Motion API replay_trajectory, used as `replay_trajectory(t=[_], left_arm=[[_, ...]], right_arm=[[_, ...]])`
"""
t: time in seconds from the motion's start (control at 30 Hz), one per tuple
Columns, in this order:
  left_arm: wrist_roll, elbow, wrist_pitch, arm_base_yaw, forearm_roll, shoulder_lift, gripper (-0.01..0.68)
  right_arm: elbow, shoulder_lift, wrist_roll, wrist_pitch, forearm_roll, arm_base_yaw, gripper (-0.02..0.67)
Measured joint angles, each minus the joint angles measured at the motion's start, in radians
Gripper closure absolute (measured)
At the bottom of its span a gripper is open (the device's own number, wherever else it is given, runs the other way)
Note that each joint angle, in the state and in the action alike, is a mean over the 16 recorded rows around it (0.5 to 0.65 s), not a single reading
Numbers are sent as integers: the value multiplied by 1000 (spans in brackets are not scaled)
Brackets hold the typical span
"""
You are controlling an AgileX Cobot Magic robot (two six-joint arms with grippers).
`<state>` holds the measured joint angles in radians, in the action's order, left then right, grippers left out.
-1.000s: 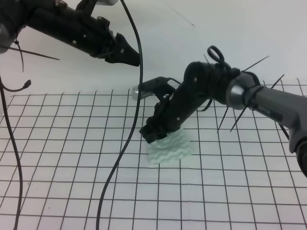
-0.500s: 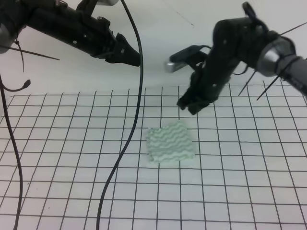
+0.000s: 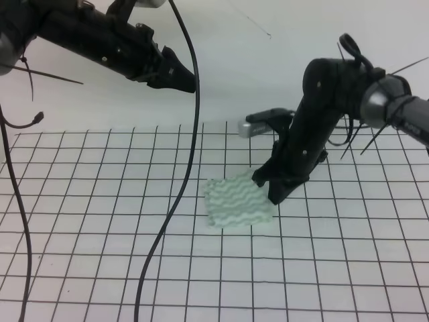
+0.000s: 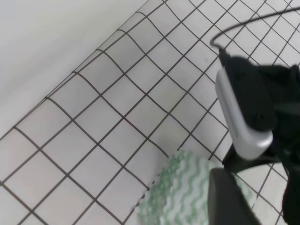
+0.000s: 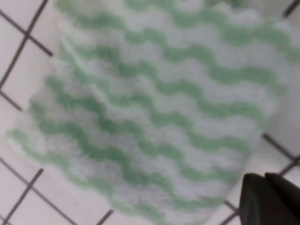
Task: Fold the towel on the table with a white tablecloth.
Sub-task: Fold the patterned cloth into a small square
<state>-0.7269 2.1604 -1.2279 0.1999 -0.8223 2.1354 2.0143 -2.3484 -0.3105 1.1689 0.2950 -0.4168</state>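
Note:
The towel (image 3: 238, 201), pale green with wavy stripes, lies flat as a small rectangle in the middle of the white tablecloth (image 3: 100, 221) on the table. My right gripper (image 3: 275, 194) points down at the towel's right edge, jaws shut and nothing seen between them. The right wrist view is filled by the towel (image 5: 154, 108), and the closed right gripper (image 5: 268, 197) sits just past its corner. My left gripper (image 3: 190, 82) hangs high at the back left, far from the towel, tapering to a shut tip. The left wrist view catches the towel (image 4: 180, 197) at its lower edge.
A black cable (image 3: 181, 194) hangs from the left arm and crosses the grid just left of the towel. The right arm's silver wrist camera (image 3: 258, 125) juts out above the towel's far edge. A plain white wall stands behind the table.
The right gripper lifted off the towel's left part, swung up and right, then came down at the towel's right edge. Towel and left arm stayed put.

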Motion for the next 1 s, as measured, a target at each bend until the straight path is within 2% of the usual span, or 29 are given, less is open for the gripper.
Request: replay_trajectory(t=[0.23, 0.67, 0.8, 1.0], left_arm=[[1, 0, 0, 0, 0, 0, 417], [25, 0, 0, 0, 15, -10, 421], [50, -2, 4, 1, 56, -40, 452], [79, -48, 3, 6, 132, -129, 540]], right_arm=[[-46, 0, 4, -5, 44, -21, 648], [-51, 61, 48, -74, -47, -23, 648], [-51, 124, 38, -130, -61, -18, 648], [-60, 244, 19, -214, -73, -15, 648]])
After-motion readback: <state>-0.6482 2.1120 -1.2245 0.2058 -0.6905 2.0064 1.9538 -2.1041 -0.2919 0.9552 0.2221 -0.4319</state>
